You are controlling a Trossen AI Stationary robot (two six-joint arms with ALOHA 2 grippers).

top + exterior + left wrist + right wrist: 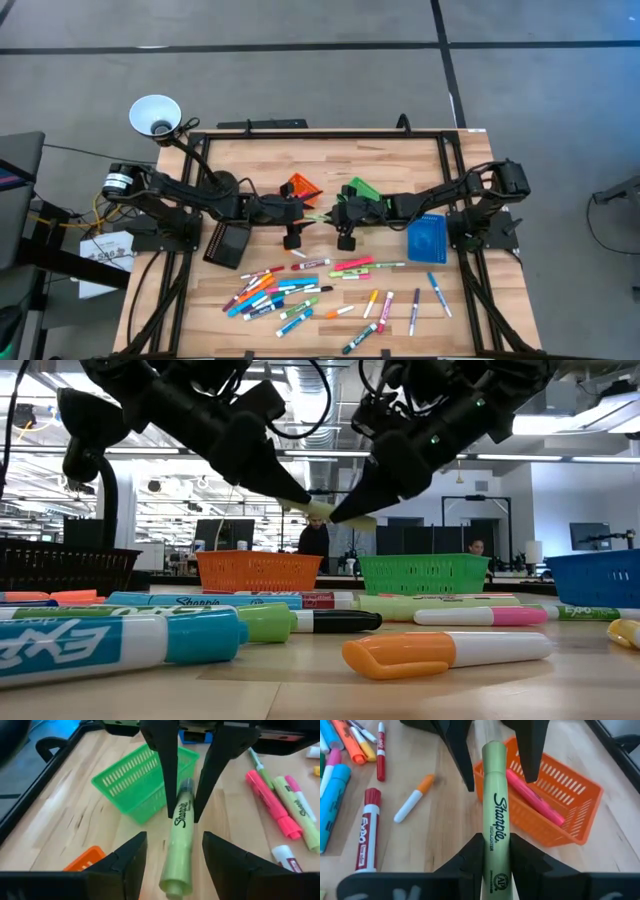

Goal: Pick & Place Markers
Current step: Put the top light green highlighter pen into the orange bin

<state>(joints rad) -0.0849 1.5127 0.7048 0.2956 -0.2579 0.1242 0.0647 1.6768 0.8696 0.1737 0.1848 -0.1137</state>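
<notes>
Nearest, in the right wrist view: the right gripper is clamped on the near end of a pale yellow-green plastic Sharpie highlighter, fingers pressed to both sides of the barrel. The highlighter's long axis runs straight out from this gripper toward the other arm, so the marker lies lengthwise between the two arms.

Next out: the left gripper stands wide. In the left wrist view its two dark fingers sit on either side of the highlighter's far end with clear gaps on both sides and no contact visible. Judgement: the marker's weight is on the right arm alone, and the left arm can back off along the marker's axis without snagging it.

In the low view the two gripper tips meet mid-air, well above the table top, with the highlighter between them.

Beyond the tips on the right gripper's side of view: a small rectangular orange mesh plastic bin, a pink marker lying in it. Toward the right arm lies a small rectangular green mesh plastic bin, near the right gripper. Judgement: the right arm is the nearer one for a drop into green.

Farther toward the table's front edge: the scattered loose markers on the wooden slat table.
</notes>
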